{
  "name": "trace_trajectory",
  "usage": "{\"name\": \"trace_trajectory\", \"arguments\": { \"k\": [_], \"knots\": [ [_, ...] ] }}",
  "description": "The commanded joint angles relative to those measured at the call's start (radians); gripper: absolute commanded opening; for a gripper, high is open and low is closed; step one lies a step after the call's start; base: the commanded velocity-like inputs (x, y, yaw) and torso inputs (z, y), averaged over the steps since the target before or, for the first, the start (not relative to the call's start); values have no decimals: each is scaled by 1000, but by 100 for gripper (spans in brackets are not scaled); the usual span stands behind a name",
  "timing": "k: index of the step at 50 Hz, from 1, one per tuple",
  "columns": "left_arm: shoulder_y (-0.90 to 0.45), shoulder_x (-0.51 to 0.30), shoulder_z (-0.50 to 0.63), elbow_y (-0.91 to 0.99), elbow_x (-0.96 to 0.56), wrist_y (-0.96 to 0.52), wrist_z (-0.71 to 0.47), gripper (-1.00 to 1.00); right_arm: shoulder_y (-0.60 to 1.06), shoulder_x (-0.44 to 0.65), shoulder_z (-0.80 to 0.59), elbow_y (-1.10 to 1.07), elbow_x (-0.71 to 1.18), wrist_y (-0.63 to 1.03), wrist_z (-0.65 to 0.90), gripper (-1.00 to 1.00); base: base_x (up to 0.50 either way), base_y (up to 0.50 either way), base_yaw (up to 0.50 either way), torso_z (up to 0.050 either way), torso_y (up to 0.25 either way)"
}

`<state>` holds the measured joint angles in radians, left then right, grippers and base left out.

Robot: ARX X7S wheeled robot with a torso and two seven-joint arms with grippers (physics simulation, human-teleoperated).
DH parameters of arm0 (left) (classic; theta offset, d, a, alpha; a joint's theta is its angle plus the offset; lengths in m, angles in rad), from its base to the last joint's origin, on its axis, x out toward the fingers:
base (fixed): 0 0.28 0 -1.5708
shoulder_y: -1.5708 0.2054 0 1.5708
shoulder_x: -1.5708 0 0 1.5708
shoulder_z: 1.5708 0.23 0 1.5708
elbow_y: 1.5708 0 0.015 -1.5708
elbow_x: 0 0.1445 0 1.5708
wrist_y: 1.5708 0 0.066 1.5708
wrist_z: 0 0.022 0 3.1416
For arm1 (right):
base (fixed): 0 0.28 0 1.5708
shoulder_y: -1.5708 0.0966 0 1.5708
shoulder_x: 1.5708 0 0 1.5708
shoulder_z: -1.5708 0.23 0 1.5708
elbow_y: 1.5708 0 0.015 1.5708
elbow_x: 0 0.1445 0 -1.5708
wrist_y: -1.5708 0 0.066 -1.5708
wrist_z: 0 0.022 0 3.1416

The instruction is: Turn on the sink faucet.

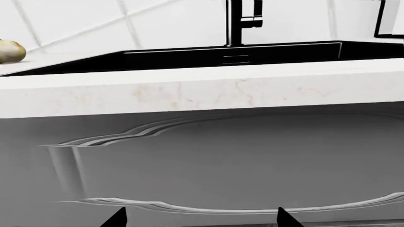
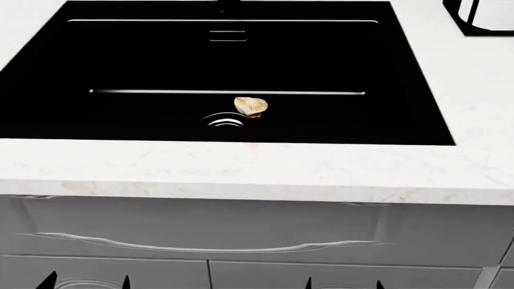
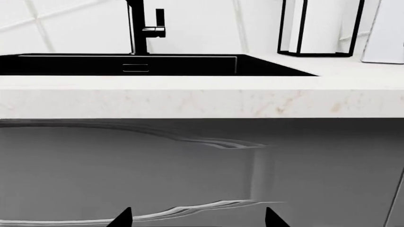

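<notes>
bench: white marble-look top [image 2: 241, 171] wrapping all the way round the basin, thick front edge facing the robot. Both wrist views sit slightly above and look across that edge.

cabinet front: grey drawer panel [image 2: 201, 232] right under the bench, with a curvy moulded outline. It fills most of both wrist views.

sink: big glossy black rectangle [image 2: 96, 60] sunk into the bench, slotted overflow on the far wall, round ringed drain [image 2: 223, 120] near the middle of the floor.

sink faucet: matte black, upright post [image 3: 136, 28] standing on the far side of the sink, dead centre behind the overflow slot. Small side lever sticks out partway up. Spout runs out of shot. In the head view only a sliver of its base shows at the top edge.

wire rack: black frame thing [image 3: 322, 28] on the bench past the sink's far right corner, holding something white.

shell-looking thing: small pale tan piece [image 2: 250, 106] on the sink floor, just beside the drain, seems to touch its rim.

roundish tan item: sits on the bench [image 1: 9, 51], only in the left wrist view, half cut off, can't say what it is.

left fingers: two dark tips [image 1: 115, 218] spread apart, pinching nothing, low in front of the drawer, well away from the faucet.

right fingers: same deal [image 3: 123, 217], tips spread, nothing between them, down by the drawer.
</notes>
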<state>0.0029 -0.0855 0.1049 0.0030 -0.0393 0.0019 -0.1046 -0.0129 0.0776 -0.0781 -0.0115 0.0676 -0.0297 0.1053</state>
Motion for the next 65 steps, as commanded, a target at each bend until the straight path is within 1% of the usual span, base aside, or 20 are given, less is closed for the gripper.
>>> {"name": "trace_trajectory", "arguments": {
  "k": [1, 5, 7, 17, 23, 30, 65],
  "knots": [
    [2, -13, 24, 6, -17, 15, -4, 100, 1, 17, -16, 1, 6, 2, 21, 100, 0, 0, 0, 0, 0],
    [-8, -11, 34, -3, -18, 13, -14, 100, 1, 22, -21, 0, 10, -5, 27, 100, 0, 0, 0, 0, 0],
    [5, -14, 14, 26, -59, 21, -8, 100, 1, 24, -24, 0, 12, -4, 28, 100, 0, 0, 0, 0, 0],
    [-17, -18, 36, -6, -51, 2, -29, 100, -3, 34, -35, -6, 23, -6, 39, 100, 0, 0, 0, 0, 0],
    [-1, -31, 40, 2, -63, 37, -24, 100, -4, 40, -41, -8, 29, -6, 45, 100, 0, 0, 0, 3, 0],
    [5, -44, 48, -1, -57, 58, -28, 100, -2, 46, -49, -5, 37, -11, 47, 100, 0, 0, 0, 48, 0],
    [-6, -61, 78, -7, -72, 49, -62, 100, 3, 73, -86, 0, 40, -19, 77, 100, 0, 0, 0, 50, 0]
  ]
}}
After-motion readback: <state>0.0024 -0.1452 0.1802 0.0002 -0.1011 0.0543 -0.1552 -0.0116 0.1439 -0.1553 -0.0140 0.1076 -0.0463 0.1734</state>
